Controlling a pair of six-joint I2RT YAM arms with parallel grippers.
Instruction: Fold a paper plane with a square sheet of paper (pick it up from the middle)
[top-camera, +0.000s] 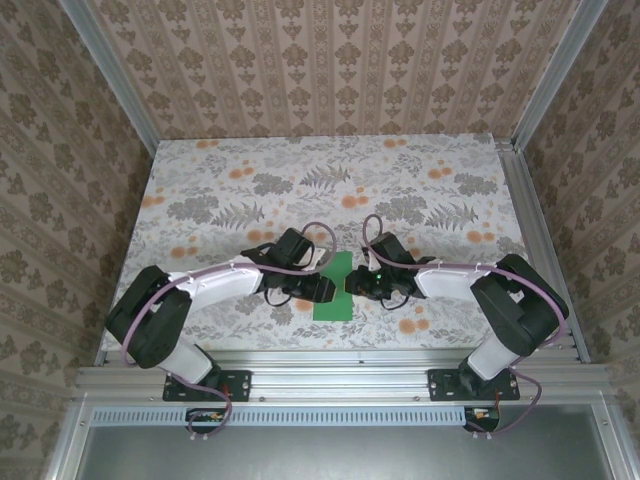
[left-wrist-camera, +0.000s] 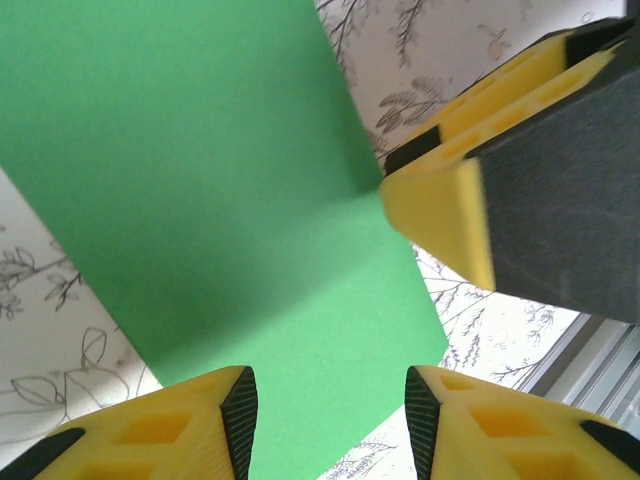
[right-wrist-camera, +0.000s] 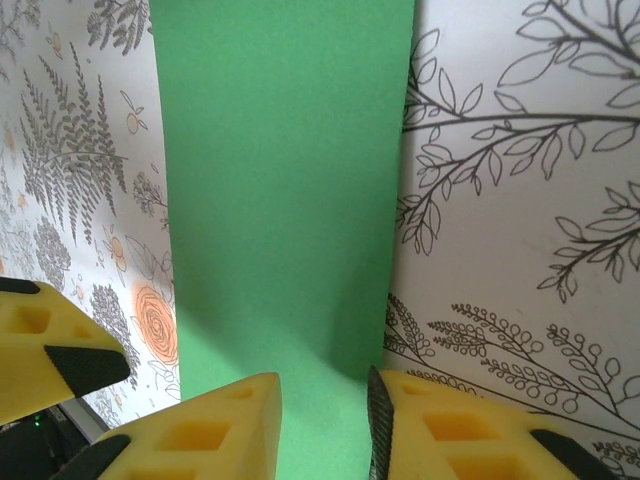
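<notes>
Top external — both arms meet over the green paper (top-camera: 335, 298). Wrist views add the gaps — left gripper (left-wrist-camera: 330, 420) and right gripper (right-wrist-camera: 325, 415) stand narrowly parted above it.

Floral-print tabletop (top-camera: 250, 190); patterned beige walls (top-camera: 330, 60) around; aluminium rail (top-camera: 340, 375) at near edge.

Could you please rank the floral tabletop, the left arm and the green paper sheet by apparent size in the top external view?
1. floral tabletop
2. left arm
3. green paper sheet, partly covered
</notes>
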